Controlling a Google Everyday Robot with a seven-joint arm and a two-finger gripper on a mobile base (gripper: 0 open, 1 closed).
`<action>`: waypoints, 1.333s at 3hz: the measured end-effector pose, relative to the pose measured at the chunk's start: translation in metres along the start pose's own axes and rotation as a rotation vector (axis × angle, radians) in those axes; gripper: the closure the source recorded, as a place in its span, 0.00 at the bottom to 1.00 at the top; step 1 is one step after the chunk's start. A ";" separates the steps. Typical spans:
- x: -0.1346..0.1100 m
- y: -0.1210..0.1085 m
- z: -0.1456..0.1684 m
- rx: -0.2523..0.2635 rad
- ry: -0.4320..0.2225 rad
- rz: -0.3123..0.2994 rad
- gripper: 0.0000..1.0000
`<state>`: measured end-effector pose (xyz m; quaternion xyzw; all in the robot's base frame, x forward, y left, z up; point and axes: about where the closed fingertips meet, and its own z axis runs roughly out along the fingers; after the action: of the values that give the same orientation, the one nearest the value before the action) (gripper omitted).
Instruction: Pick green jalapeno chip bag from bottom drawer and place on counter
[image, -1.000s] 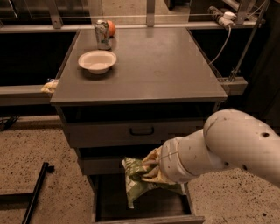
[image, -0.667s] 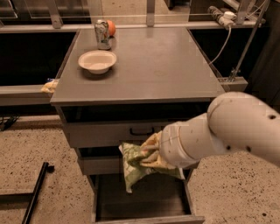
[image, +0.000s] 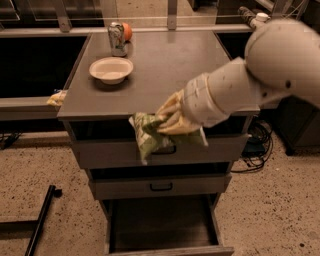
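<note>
My gripper (image: 167, 120) is shut on the green jalapeno chip bag (image: 147, 135), a crinkled green bag with pale patches. I hold it in the air in front of the top drawer, just below the counter's front edge. The counter (image: 170, 70) is the flat grey top of the cabinet. The bottom drawer (image: 160, 227) stands pulled open below, its dark grey inside bare. My white arm reaches in from the upper right.
A pale bowl (image: 111, 69) sits on the counter's left part. A can (image: 117, 38) with an orange fruit (image: 127, 31) behind it stands at the back left. A yellowish packet (image: 56, 98) lies on the left ledge. Cables (image: 255, 145) hang at the right.
My gripper has lifted the chip bag from just above the bottom drawer up to the height of the counter's front edge. The arm has risen with it.
</note>
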<state>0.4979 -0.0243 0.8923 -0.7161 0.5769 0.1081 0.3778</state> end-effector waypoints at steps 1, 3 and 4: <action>-0.005 -0.054 -0.011 -0.018 0.020 -0.054 1.00; -0.031 -0.082 -0.026 0.028 -0.004 -0.097 1.00; -0.019 -0.111 -0.020 0.054 -0.021 -0.098 1.00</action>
<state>0.5871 -0.0176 0.9635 -0.7319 0.5396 0.0813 0.4081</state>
